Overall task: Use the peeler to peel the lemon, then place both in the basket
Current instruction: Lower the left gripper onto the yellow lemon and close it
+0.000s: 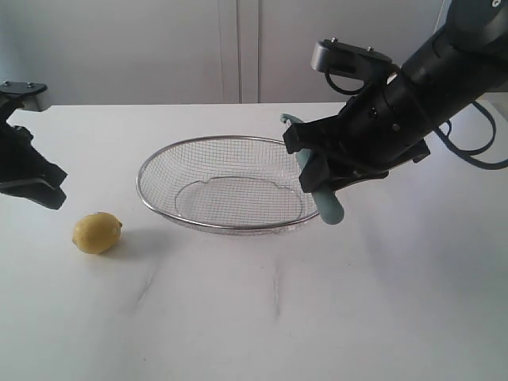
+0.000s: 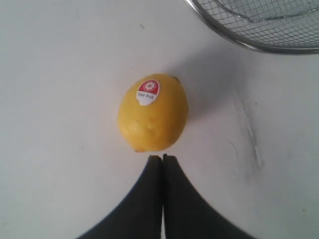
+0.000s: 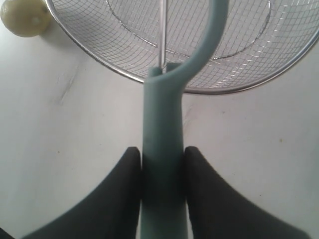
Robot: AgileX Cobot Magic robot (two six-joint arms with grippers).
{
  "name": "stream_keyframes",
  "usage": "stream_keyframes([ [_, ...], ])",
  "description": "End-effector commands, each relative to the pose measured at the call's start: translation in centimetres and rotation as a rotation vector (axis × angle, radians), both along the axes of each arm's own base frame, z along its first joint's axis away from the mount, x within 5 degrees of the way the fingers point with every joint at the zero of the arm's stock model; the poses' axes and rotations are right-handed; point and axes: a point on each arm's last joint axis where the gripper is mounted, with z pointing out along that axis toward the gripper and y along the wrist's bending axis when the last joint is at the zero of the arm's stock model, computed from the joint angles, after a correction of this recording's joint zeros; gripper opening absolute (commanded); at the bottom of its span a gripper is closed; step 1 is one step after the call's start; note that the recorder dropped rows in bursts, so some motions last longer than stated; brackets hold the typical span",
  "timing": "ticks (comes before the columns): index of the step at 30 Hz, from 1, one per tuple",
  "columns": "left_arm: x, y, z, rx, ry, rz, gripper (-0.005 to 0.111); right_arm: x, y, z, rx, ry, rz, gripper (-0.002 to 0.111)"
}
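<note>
At the wire-mesh basket's (image 1: 230,228) rim, the right gripper (image 3: 162,155) pinches the teal peeler's (image 1: 327,202) handle; off the basket's opposite side, the left gripper (image 2: 162,158), jaws pressed together, hangs near the lemon (image 1: 97,232).

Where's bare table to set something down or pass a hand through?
Free: wide near-camera strip of table, bordered by lemon and basket; strip behind the basket; basket's own floor. Crowded: basket's right rim, where the right arm grips the peeler; gap between lemon and left arm.
</note>
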Motion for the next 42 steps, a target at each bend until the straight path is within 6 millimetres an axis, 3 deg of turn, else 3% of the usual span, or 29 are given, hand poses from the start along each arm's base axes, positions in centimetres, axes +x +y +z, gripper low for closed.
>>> stream_keyframes([
  [1,1.0,-0.4,-0.7,-0.024,0.034,-0.055,0.000,-0.1,-0.2,0.2,0.000,-0.007,0.007,0.000],
  [17,2.5,-2.8,-2.5,0.073,-0.099,-0.389,0.001,-0.1,-0.2,0.2,-0.002,-0.008,0.008,0.000],
  [21,2.7,-3.0,-2.7,0.098,-0.123,-0.395,0.017,-0.1,-0.3,0.1,-0.004,-0.009,0.008,0.000],
  [27,2.7,-2.8,-2.8,0.131,-0.131,-0.434,0.050,0.0,-0.3,0.2,-0.004,-0.020,0.004,0.000],
  [31,2.7,-2.8,-2.8,0.130,-0.130,-0.434,0.064,0.0,-0.3,0.2,-0.003,-0.024,0.002,0.000],
  [42,3.2,-2.9,-5.4,0.141,-0.084,-0.518,0.069,0.0,-0.3,0.2,-0.004,-0.028,0.001,0.000],
])
